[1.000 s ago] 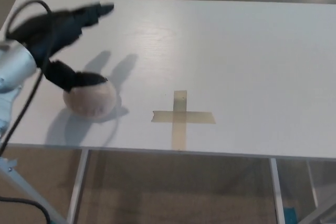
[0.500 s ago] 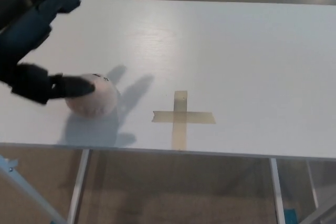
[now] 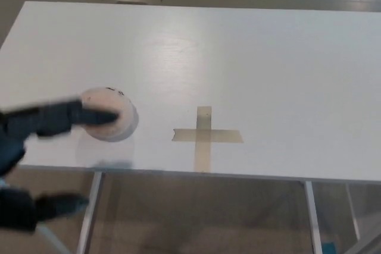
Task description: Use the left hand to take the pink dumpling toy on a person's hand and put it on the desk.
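On the desk point(image 3: 250, 57), pink dumpling toy point(image 3: 110, 114) resting free, left hand point(image 3: 36, 165) blurred, fingers point(image 3: 65, 117) spread, holding nothing.

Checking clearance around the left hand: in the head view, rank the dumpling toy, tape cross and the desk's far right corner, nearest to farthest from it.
From the left hand:
1. Dumpling toy, just right of it.
2. Tape cross, mid-desk near the front edge.
3. Desk's far right corner, top right.

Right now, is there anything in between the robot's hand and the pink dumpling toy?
No, nothing visible is in the way. The left hand has a blurred finger in front of the pink dumpling toy, which already lies on the white desk, left of the tape cross.
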Tool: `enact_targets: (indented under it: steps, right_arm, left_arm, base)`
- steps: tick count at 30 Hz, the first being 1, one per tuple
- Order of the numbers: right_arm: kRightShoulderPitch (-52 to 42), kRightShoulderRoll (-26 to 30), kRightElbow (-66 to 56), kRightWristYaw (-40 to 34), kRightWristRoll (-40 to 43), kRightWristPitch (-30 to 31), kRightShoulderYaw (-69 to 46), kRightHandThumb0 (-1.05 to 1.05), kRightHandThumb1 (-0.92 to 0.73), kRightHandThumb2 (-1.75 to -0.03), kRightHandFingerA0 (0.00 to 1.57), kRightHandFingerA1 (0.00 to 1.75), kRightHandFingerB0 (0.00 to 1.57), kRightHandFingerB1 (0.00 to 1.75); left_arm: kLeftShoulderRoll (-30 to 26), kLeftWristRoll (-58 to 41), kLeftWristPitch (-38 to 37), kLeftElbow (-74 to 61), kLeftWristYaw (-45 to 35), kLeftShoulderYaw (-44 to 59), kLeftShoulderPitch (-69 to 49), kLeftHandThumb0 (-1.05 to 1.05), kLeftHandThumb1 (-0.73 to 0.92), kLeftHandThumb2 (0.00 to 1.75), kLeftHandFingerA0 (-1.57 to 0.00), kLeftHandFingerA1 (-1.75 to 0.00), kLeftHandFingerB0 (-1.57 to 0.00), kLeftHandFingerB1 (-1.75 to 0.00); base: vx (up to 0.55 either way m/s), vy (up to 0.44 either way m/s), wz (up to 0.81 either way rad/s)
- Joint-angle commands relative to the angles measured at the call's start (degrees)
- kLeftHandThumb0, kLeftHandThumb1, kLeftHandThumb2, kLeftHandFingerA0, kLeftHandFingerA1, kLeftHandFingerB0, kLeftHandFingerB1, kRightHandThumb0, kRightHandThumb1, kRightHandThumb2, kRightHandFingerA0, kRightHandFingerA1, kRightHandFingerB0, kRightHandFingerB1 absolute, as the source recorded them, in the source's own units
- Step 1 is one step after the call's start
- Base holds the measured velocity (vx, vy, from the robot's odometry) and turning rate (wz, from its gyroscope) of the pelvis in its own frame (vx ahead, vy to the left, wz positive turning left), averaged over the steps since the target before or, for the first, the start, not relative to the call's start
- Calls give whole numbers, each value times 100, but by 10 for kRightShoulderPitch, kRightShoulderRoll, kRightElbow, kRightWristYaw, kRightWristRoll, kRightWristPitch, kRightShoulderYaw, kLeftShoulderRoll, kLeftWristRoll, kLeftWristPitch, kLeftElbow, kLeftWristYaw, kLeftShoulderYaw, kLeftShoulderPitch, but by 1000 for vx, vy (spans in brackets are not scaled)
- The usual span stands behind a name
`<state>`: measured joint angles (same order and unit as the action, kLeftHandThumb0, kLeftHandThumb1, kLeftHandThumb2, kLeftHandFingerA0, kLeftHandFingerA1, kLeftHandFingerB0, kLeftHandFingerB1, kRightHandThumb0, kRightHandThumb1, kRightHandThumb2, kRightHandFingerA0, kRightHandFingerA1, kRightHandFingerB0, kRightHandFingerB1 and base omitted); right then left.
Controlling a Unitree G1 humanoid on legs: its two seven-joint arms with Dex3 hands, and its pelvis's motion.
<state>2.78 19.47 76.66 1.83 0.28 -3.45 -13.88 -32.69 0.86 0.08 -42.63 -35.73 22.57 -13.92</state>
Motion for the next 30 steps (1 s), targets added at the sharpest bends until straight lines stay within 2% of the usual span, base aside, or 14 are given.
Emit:
enact_targets:
  steps: [1, 4, 7, 8, 12, 13, 16, 17, 18, 19, 21, 24, 26, 30]
  right_arm:
    - [-35, -19, 7, -24, -13, -23, 7, -40, -64, -60, 84, 51, 62, 44]
    - [-37, -20, 8, -21, -11, -24, 5, -40, -64, -60, 84, 51, 62, 44]
    - [-42, -21, 8, -16, -5, -24, 0, -40, -63, -59, 84, 51, 63, 44]
    - [-42, -21, 8, -16, -4, -24, 0, -40, -63, -59, 84, 51, 63, 44]
    - [-44, -21, 7, -12, -10, -25, 7, -40, -63, -59, 84, 50, 63, 44]
    - [-46, -23, 6, -12, -13, -25, 10, -40, -63, -59, 83, 50, 62, 43]
    - [-45, -26, 6, -13, -15, -25, 13, -40, -63, -59, 83, 50, 61, 43]
    - [-44, -27, 6, -14, -15, -24, 12, -40, -63, -60, 83, 51, 62, 44]
    - [-43, -28, 6, -14, -14, -24, 12, -40, -63, -60, 83, 51, 62, 44]
    - [-42, -29, 6, -16, -13, -23, 11, -40, -64, -60, 83, 51, 62, 44]
    - [-41, -29, 7, -16, -14, -24, 12, -40, -64, -60, 83, 51, 62, 44]
    - [-40, -33, 7, -17, -17, -28, 16, -41, -65, -60, 83, 51, 62, 43]
    - [-40, -34, 7, -17, -16, -28, 15, -41, -65, -60, 83, 51, 62, 43]
    - [-25, -28, 5, -15, -11, -21, 11, -41, -65, -60, 83, 51, 62, 43]
  left_arm:
    - [96, -301, -218, -61, -210, 58, -390, -29, 58, 57, -67, -47, -61, -42]
    - [87, -228, -228, 4, -192, 19, -394, -33, 58, 56, -73, -48, -62, -42]
    - [79, -71, -235, 145, -114, -53, -366, -36, 56, 58, -77, -50, -64, -43]
    - [78, -62, -236, 155, -108, -58, -363, -36, 56, 58, -77, -50, -64, -43]
    - [79, 112, -230, 360, 40, -125, -272, -40, 55, 59, -79, -49, -65, -43]
    - [82, 159, -214, 451, 104, -148, -229, -41, 55, 59, -72, -46, -60, -41]
    - [85, 187, -193, 541, 158, -166, -183, -41, 55, 59, -70, -45, -59, -41]
    - [89, 191, -158, 609, 184, -177, -141, -36, 58, 58, -62, -42, -55, -38]
    - [91, 190, -137, 650, 197, -184, -114, -36, 58, 58, -62, -42, -55, -38]
    - [99, 185, -64, 742, 218, -197, -41, -38, 58, 58, -57, -41, -49, -37]
    - [101, 181, -30, 798, 229, -203, 1, -41, 58, 58, -56, -41, -46, -36]
    - [99, 185, -7, 937, 296, -213, 71, -51, 64, 60, -54, -39, -45, -35]
    - [97, 193, -12, 975, 325, -222, 83, -51, 64, 60, -54, -39, -45, -35]
    - [85, 204, -20, 1013, 317, -245, 97, -58, 77, 63, -48, -37, -41, -34]
  base:
    - [0, 0, 0]
    - [0, 0, 0]
    - [0, 0, 0]
    - [0, 0, 0]
    - [0, 0, 0]
    - [0, 0, 0]
    - [0, 0, 0]
    - [0, 0, 0]
    - [0, 0, 0]
    - [0, 0, 0]
    - [0, 0, 0]
    - [0, 0, 0]
    - [0, 0, 0]
    - [0, 0, 0]
